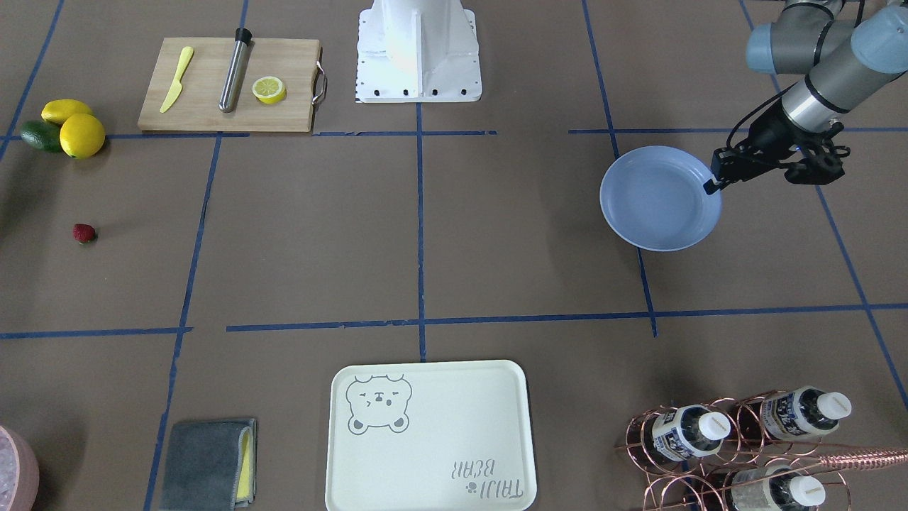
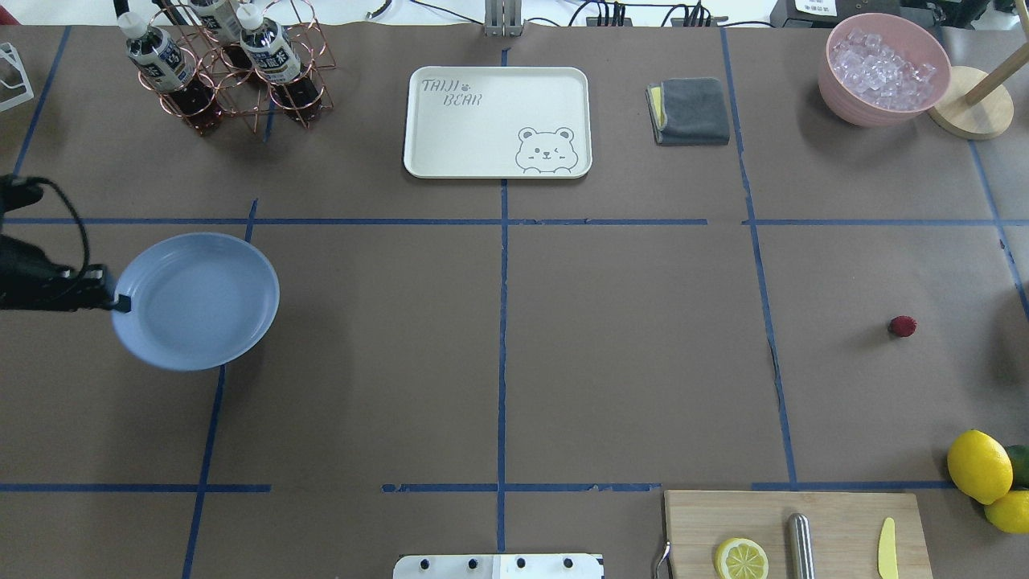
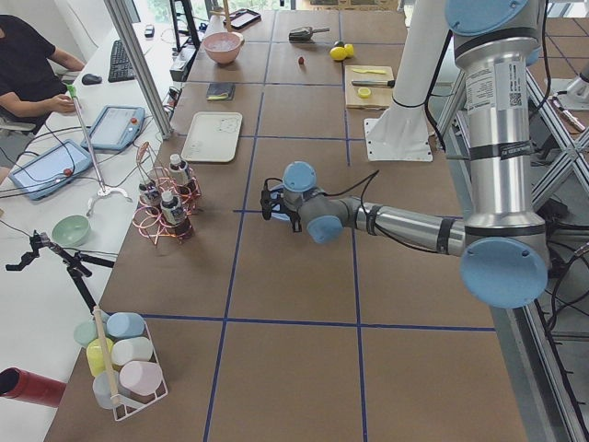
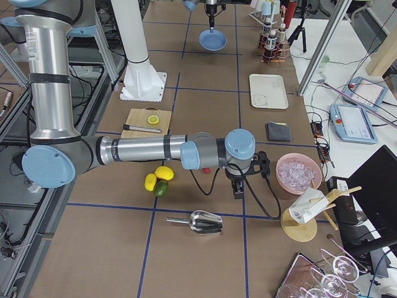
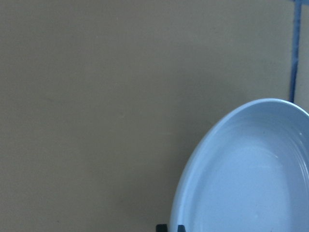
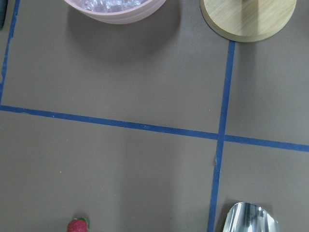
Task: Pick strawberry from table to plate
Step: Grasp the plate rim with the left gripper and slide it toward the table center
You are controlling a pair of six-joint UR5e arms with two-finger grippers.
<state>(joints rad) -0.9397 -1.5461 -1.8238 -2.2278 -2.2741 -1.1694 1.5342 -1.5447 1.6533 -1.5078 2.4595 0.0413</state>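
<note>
The strawberry [image 1: 84, 233] is small and red and lies alone on the brown-paper table [image 1: 496, 241] on my right side; it also shows as the strawberry [image 2: 902, 326] from overhead and as the strawberry [image 6: 77, 225] at the bottom edge of the right wrist view. The pale blue plate [image 2: 197, 301] is held above the table on my left side. My left gripper [image 2: 120, 303] is shut on the plate's near rim, and its fingertips [image 5: 169, 227] pinch the plate [image 5: 246, 179]. My right gripper [image 4: 237, 189] hangs over the table close to the berry; it is wide open.
Two lemons [image 2: 978, 465] and a green fruit lie near the cutting board [image 2: 836, 515], which carries a lemon half, a steel rod and a yellow knife. The bear-print tray [image 2: 498, 88], bottle rack [image 2: 225, 64], grey cloth [image 2: 691, 111] and pink ice bowl [image 2: 884, 68] line the far edge. A metal scoop [image 6: 251, 220] lies nearby.
</note>
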